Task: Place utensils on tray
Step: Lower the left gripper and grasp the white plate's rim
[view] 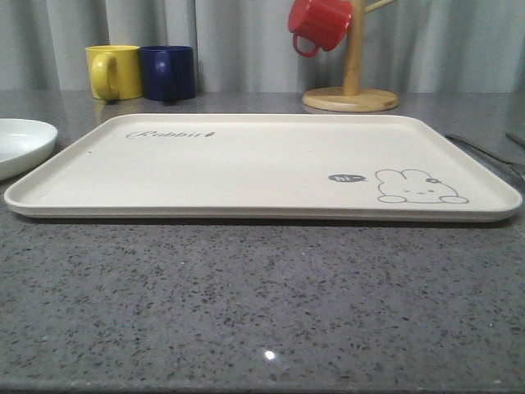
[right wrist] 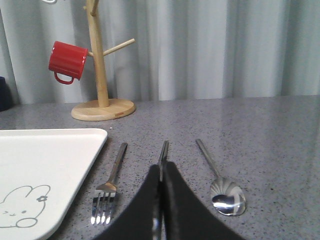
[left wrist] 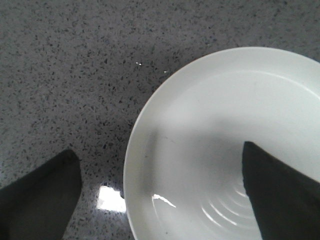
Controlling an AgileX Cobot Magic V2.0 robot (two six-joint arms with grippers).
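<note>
The cream tray with its bunny drawing lies bare in the middle of the table. A white plate sits just left of it. My left gripper is open and straddles the rim of the plate, one finger over the dish, the other over the counter. Right of the tray lie a fork, chopsticks and a spoon, side by side. My right gripper is shut on the chopsticks, which poke out beyond its fingertips.
A yellow mug and a blue mug stand behind the tray's far left corner. A wooden mug stand with a red mug hanging on it is at the back right. Grey speckled counter stretches in front of the tray.
</note>
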